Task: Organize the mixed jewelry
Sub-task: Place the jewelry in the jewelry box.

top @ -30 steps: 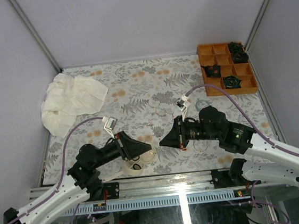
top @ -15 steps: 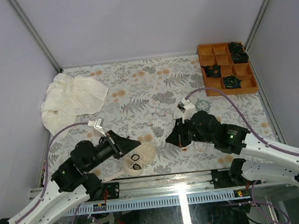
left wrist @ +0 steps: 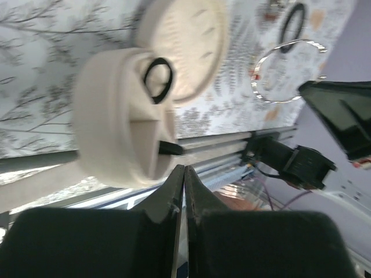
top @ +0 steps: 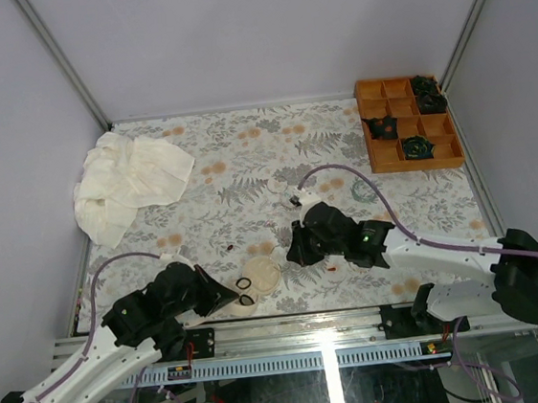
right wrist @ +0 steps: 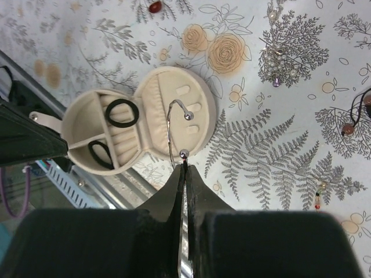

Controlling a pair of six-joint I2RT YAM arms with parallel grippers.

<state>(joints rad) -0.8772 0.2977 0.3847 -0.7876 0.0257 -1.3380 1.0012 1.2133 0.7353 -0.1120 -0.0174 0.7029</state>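
Placement step: a thin hoop is pinched by the right gripper near the round box, which holds two black rings; lowering and release are judged next. The left gripper is pressed together, empty, beside the box.

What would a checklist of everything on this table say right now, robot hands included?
Surface: floral table cover, lying flat.
Job's things: thin silver hoop in the right gripper; two black rings in the open round case; pearl cluster and red bead loose on the cover.
Clutter: crumpled white cloth far left; orange divided tray far right, dark pieces inside.
Grippers: left gripper shut, nothing seen in it; right gripper shut on the hoop over the case lid.
Cables: purple cable loops off each arm.
Surroundings: grey walls, metal rail at the near edge.
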